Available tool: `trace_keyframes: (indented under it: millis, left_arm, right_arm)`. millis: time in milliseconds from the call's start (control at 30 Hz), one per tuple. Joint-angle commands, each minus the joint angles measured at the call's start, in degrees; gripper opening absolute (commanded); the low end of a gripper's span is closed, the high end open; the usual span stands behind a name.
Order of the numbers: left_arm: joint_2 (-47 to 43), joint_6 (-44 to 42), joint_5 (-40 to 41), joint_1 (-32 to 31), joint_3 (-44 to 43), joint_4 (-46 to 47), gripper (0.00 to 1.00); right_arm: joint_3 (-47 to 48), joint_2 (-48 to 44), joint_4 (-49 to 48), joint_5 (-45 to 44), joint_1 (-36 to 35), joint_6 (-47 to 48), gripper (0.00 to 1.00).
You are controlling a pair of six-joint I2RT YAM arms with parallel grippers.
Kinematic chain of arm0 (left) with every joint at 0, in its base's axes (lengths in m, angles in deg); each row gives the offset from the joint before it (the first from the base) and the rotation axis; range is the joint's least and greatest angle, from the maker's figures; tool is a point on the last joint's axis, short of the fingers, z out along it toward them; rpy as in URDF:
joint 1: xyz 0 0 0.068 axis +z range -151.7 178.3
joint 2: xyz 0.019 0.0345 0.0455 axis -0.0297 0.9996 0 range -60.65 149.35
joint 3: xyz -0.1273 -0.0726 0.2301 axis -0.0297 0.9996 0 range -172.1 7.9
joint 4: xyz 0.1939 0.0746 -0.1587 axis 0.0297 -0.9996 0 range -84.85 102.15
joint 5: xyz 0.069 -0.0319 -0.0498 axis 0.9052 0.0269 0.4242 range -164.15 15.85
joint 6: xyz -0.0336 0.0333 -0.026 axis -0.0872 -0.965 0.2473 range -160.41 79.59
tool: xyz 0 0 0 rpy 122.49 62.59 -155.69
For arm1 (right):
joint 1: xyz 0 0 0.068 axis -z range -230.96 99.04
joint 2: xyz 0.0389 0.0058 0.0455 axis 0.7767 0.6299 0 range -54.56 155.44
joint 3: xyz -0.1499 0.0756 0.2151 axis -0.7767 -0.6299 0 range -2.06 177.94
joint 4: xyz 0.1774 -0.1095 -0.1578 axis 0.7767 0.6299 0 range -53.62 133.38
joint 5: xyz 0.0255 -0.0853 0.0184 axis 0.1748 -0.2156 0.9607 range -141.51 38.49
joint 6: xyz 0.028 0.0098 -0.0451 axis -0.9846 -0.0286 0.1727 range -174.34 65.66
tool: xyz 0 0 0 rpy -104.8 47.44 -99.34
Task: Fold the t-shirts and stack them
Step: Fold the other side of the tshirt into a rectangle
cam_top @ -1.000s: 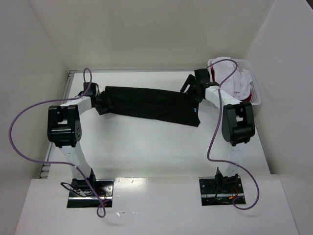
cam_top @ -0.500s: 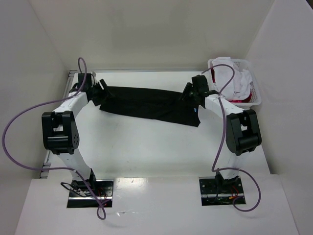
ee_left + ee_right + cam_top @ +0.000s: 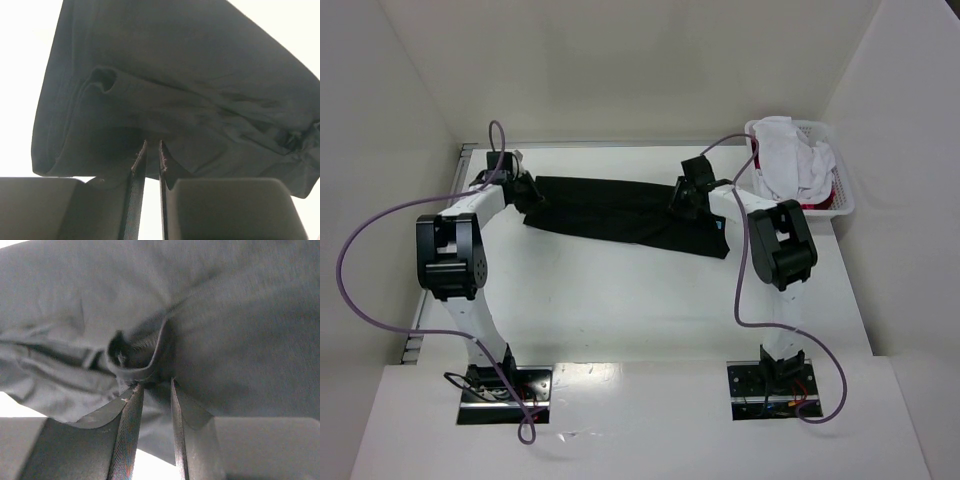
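A black t-shirt point(image 3: 620, 210) lies spread in a long band across the far part of the table. My left gripper point(image 3: 527, 190) is at its left end. In the left wrist view that gripper point(image 3: 152, 145) has its jaws nearly together, with the tips above the dark cloth point(image 3: 190, 90). My right gripper point(image 3: 682, 195) sits on the shirt's right part. The right wrist view shows this gripper point(image 3: 155, 382) with narrow jaws and a fold of the black cloth point(image 3: 225, 315) between them. White t-shirts point(image 3: 790, 160) and a strip of red cloth point(image 3: 820, 205) lie in the basket.
A white lattice basket point(image 3: 847, 200) stands at the far right corner beside the right arm. White walls close in the table at the back and both sides. Purple cables loop from both arms.
Both grippers have narrowed their jaws over the black t-shirt. The right gripper slid left from the basket side onto the shirt. The left gripper shifted at the shirt's left end.
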Motion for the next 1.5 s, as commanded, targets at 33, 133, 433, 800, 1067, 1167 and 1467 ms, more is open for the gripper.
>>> trace_keyframes:
  millis: [33,133,433,800,1067,1167,1467]
  left_arm:
    - [0.7,-1.1,0.7,0.2,0.6,-0.1,0.22]
    - [1.9,-1.8,1.4,0.2,1.2,-1.6,0.22]
    - [4.4,-2.9,2.4,0.2,1.2,-4.5,0.22]
    - [6.1,-1.7,2.4,1.8,3.5,-6.1,0.08]
    - [5.6,-0.5,4.2,4.2,5.1,-7.7,0.0]
    - [4.4,0.0,4.2,5.4,7.2,-7.7,0.0]
    - [-0.8,1.8,5.9,9.0,11.7,-6.5,0.0]
  right_arm:
    - [7.2,4.1,1.4,-1.8,0.1,1.0,0.34]
    - [10.3,5.9,2.0,-1.8,0.1,1.0,0.34]
    - [15.6,10.1,3.7,-2.4,0.1,0.5,0.34]
    - [17.9,13.5,3.7,-0.5,0.1,0.5,0.3]
    - [20.2,14.7,3.7,-0.5,0.1,1.0,0.25]
    - [20.2,14.7,3.7,-0.5,0.1,1.5,0.25]
    - [18.6,14.2,3.7,-0.5,0.1,1.5,0.25]
